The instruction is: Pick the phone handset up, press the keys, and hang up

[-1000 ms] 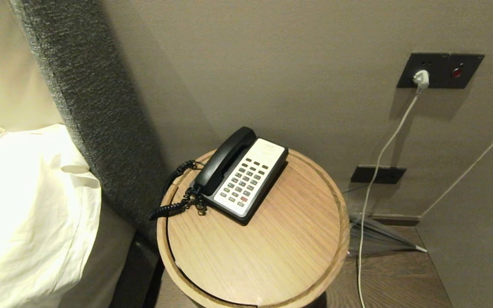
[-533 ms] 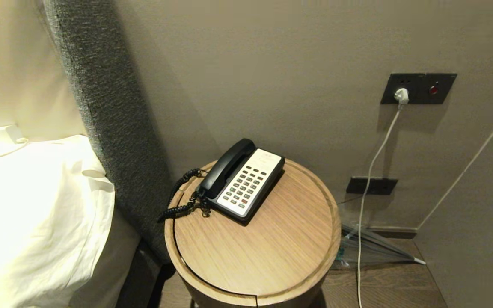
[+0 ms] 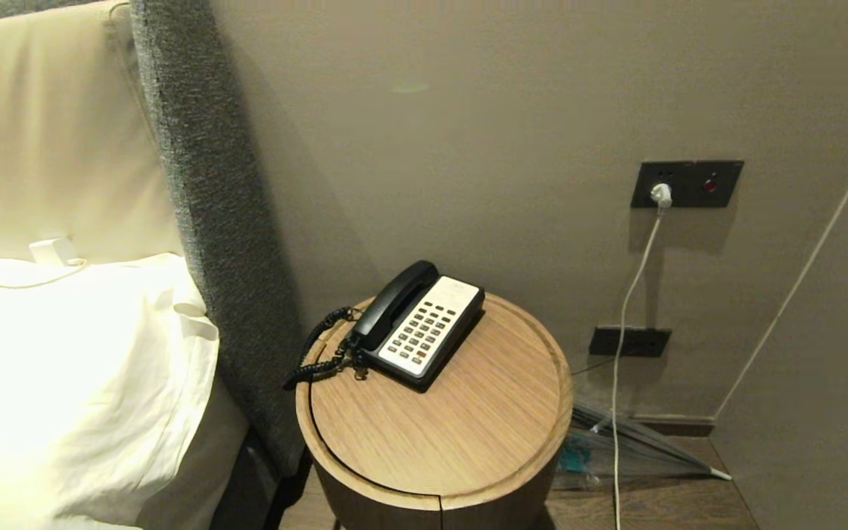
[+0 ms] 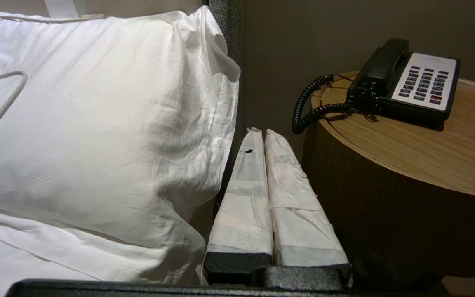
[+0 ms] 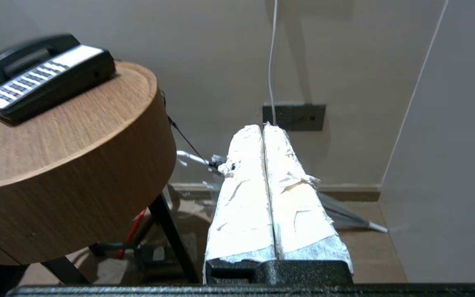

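Observation:
The glossy black phone handset [image 3: 394, 304] lies in its cradle on the left side of the phone base [image 3: 435, 368], its coiled cord [image 3: 313, 355] hanging over the table's left rim. The keys [image 3: 419, 334] form a grey grid with one red button on the white faceplate. The phone stands at the back left of a round wooden table [image 3: 453, 434]. Neither gripper shows in the head view. My left gripper [image 4: 261, 133] is shut and empty, low between pillow and table, short of the handset [image 4: 382, 64]. My right gripper [image 5: 263, 127] is shut and empty, low to the right of the table.
A white pillow [image 3: 71, 383] and a grey upholstered headboard edge [image 3: 225, 243] stand left of the table. On the wall to the right are a socket plate [image 3: 685, 184] with a white plug and cable [image 3: 619, 353]. A folded umbrella [image 3: 637, 442] lies on the floor.
The whole head view has shifted: the camera has risen and drawn back, so the table and phone look smaller and lower. The phone and handset have not moved on the table.

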